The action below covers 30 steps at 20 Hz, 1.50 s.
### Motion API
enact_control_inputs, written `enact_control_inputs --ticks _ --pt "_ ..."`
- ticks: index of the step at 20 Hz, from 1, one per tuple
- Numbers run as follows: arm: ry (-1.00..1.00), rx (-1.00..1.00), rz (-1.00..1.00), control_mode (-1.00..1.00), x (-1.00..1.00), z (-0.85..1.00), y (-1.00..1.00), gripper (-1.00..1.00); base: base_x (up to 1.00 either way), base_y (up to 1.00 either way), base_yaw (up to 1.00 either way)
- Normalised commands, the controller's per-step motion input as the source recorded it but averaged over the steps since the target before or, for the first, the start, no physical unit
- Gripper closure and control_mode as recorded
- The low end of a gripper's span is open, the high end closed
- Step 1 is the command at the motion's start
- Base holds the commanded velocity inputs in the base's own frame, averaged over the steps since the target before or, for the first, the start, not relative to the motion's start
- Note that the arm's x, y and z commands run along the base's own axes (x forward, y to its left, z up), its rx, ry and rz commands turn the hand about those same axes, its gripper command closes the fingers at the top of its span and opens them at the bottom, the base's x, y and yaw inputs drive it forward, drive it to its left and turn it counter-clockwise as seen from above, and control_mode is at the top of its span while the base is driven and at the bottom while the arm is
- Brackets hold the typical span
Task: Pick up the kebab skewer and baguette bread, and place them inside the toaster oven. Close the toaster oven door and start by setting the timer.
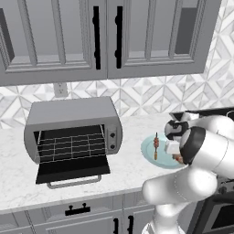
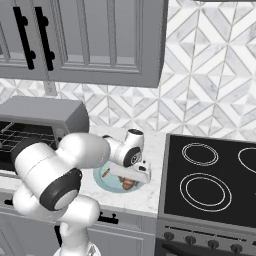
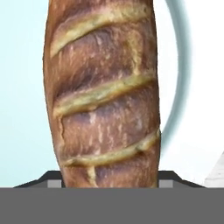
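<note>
Golden-brown, slash-crusted baguette bread (image 3: 105, 92) lies lengthwise between your gripper (image 3: 111, 177)'s two dark fingertips in the hand view, resting on the pale blue round plate (image 1: 148, 153) that sits on the white marbled counter (image 1: 18, 183) to the right of the oven. You can see the fingertips flanking the near end of the loaf, one on each side, but you cannot tell whether they already press the crust or are just beside it; treat the grip as unconfirmed.

For this grasp, keep the hand low over the plate and squared to the loaf, so the pads meet its two long flanks rather than riding up over the rounded top. Close gently and evenly; the crust looks firm, yet the loaf is round and would likely roll out if one finger arrives first. Lift straight up before you swing left.

Mind the thin kebab skewer (image 1: 156, 146) with its dark red and orange chunks, lying on the far-left part of the same plate, near the loaf; a sideways drag could knock it off.

Your destination is ready: the grey metal toaster oven (image 1: 73, 116) stands well apart to the left, its dark glass toaster oven door (image 1: 73, 170) dropped open and the wire rack (image 1: 71, 145) exposed.
</note>
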Motion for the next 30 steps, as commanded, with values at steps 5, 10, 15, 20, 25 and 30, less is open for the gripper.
enact_control_inputs --ticks 5,10,15,20,25,30 --pt "-0.15 0.0 0.0 -1.0 -0.35 0.41 0.17 1.0 0.0 0.0 0.0" --pt "-0.05 0.0 0.0 -1.0 -0.67 1.0 0.42 1.0 0.0 0.0 0.0" --pt "0.0 0.0 -0.06 -1.0 -0.48 0.95 0.99 1.0 0.0 0.0 0.0" --pt "0.0 0.0 -0.05 -1.0 -0.19 0.66 1.0 1.0 0.0 0.0 0.0" --pt "0.01 -0.03 0.0 -1.0 -0.05 0.47 1.0 1.0 0.0 0.0 0.0" --pt "0.01 -0.09 0.0 -1.0 -0.03 0.29 1.0 1.0 0.0 0.0 0.0"
